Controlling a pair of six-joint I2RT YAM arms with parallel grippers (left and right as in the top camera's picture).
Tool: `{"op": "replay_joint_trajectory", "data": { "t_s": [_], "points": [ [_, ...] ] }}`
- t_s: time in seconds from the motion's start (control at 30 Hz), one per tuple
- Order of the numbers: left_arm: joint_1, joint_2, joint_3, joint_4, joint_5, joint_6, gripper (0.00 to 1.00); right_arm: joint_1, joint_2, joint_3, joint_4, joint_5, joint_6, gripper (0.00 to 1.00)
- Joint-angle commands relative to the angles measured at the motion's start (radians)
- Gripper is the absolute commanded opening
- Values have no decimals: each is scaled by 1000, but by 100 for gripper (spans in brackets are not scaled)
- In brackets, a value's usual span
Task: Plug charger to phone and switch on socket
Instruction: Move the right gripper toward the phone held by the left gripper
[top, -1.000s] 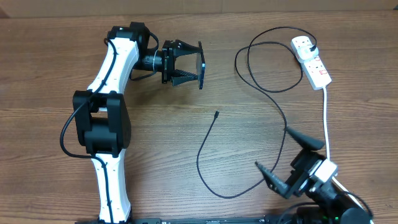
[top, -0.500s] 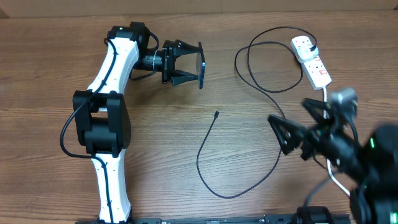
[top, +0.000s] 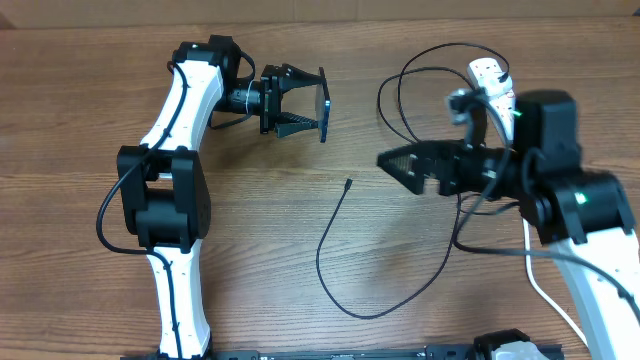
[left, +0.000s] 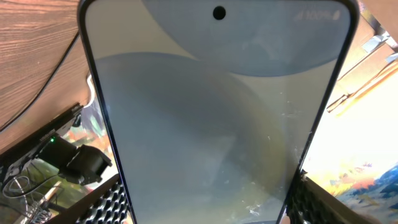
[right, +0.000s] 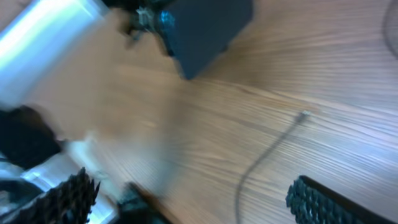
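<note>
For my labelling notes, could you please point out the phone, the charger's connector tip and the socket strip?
phone (left: 211, 124): left wrist view, middle of its screen.
charger's connector tip (top: 347, 184): overhead view, free end of the black cable.
socket strip (top: 485, 70): overhead view, its visible white far end.

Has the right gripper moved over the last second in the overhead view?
Yes. The right gripper has swung from the bottom-right corner up and left, now lower-left of the socket, nearer the charger tip.

pale-screened phone (left: 211, 112) held on edge, thin black charger (top: 319, 258) lying looped, white socket (top: 488, 70) far right
</note>
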Motion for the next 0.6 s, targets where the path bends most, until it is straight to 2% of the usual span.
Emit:
{"op": "replay_joint_trajectory", "data": {
  "t_s": [0.0,0.1,0.3,0.43,0.57],
  "points": [
    [5,6,30,1,61,-10,65,130,76,177,-108,542,26,100],
    [5,6,30,1,61,-10,65,227,122,208,-82,628,25,100],
    [5,6,30,1,61,-10,64,336,218,208,31,527,43,100],
    [5,6,30,0,60,-10,64,374,290,208,91,631,133,100],
    [4,6,30,0,47,-10,64,417,319,208,125,732,140,100]
  ]
}}
